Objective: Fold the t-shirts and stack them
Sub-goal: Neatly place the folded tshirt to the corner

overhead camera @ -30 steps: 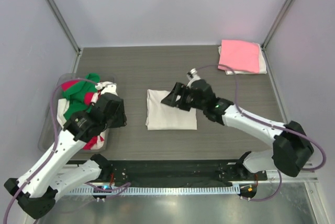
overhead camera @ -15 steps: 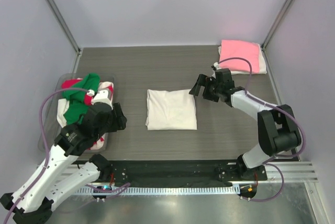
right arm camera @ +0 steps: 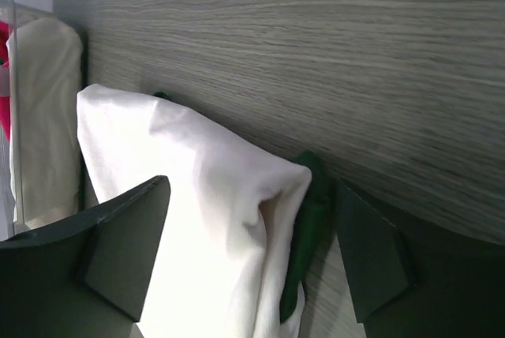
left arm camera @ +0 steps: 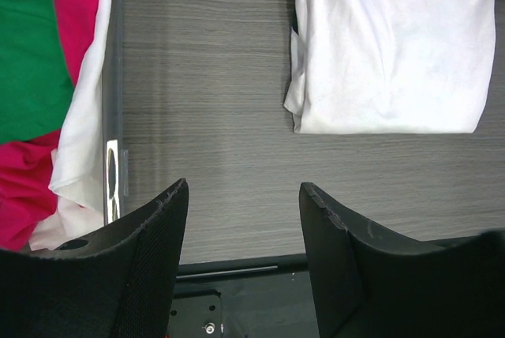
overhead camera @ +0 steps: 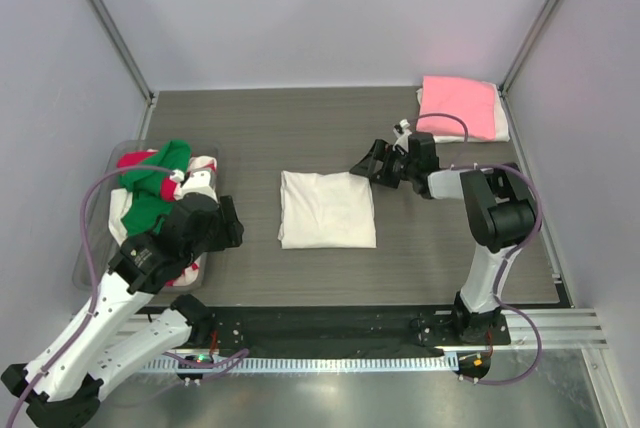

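Observation:
A folded cream-white t-shirt [overhead camera: 327, 209] lies flat in the middle of the table. My right gripper [overhead camera: 366, 162] is low at its back right corner, open. In the right wrist view the fingers [right arm camera: 126, 227] stand on either side of that corner [right arm camera: 197, 188], where a dark green fabric edge [right arm camera: 306, 219] shows. My left gripper [overhead camera: 228, 224] is open and empty over bare table [left arm camera: 243, 188], between the tub and the shirt [left arm camera: 390, 46]. A folded pink t-shirt [overhead camera: 458, 106] lies on a white one at the back right.
A clear plastic tub [overhead camera: 92, 248] at the left holds loose green [overhead camera: 150, 186], red and white shirts; its edge [left arm camera: 110, 117] shows in the left wrist view. The black base rail [overhead camera: 320, 323] runs along the near edge.
My right gripper came off the top of the white shirt, swung right, then came back a little to its back right corner. My left arm shifted slightly and stays open.

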Controlling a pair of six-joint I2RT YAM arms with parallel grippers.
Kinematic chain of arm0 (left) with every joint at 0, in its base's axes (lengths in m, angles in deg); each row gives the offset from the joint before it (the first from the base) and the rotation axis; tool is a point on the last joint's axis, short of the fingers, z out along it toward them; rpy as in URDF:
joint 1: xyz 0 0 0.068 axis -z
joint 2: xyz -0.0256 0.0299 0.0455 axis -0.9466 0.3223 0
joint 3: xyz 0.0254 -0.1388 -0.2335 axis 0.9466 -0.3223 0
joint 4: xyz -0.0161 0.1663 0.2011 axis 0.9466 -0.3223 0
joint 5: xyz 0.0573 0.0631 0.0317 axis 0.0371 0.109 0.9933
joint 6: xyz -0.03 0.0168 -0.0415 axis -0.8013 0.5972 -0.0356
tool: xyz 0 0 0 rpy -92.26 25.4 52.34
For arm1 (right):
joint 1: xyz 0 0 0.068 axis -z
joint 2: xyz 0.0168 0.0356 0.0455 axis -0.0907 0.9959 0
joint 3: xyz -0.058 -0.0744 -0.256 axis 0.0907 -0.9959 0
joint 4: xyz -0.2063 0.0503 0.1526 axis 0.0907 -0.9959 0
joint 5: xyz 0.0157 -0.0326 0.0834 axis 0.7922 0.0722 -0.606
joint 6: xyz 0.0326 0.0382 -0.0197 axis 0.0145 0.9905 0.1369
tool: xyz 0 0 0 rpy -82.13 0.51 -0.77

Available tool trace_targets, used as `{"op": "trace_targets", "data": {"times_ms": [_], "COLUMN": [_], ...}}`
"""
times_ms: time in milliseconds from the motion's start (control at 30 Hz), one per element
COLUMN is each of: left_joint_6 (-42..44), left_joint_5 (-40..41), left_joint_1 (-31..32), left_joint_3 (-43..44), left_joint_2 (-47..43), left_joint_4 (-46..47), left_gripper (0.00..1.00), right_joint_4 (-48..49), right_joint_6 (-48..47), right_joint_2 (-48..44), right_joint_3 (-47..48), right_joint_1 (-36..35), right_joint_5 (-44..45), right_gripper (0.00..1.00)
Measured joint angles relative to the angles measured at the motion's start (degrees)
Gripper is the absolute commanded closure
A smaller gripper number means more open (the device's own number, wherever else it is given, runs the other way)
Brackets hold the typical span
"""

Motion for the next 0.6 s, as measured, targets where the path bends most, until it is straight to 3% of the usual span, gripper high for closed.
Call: {"op": "trace_targets", "data": {"times_ms": [100,167,200,300,333,500,600], "left_joint_6": [0.0,0.0,0.0,0.0,0.0,0.0,0.0], "left_joint_5": [0.0,0.1,0.2,0.5,0.5,0.9,1.4], "left_joint_1": [0.0,0.0,0.0,0.0,0.0,0.0,0.0], "left_joint_3": [0.0,0.0,0.0,0.0,0.0,0.0,0.2], "left_joint_2": [0.0,0.0,0.0,0.0,0.0,0.0,-0.2], "left_joint_4": [0.0,0.0,0.0,0.1,0.1,0.1,0.1], "left_gripper": [0.4,0.4,0.4,0.4,0.4,0.42,0.43], "right_joint_4": [4.5,5.8,6.0,6.6,7.2,6.9,-2.4], "right_joint_6": [1.3,2.1,2.5,3.4,3.8,4.9,1.9], "right_joint_2": [2.0,2.2,2.2,2.5,2.7,2.7,1.5], "right_joint_3": [-0.5,-1.8,-2.4,-4.2,-4.8,-5.2,-1.4], "right_joint_1": [-1.3,-1.7,-1.8,-1.9,-1.9,-1.8,-1.7], "right_joint_5": [-1.2,-1.5,-1.6,-2.1,-2.6,-4.0,-2.7], "right_gripper": [0.38,0.48,0.61,0.83,0.95,0.99,0.99]}}
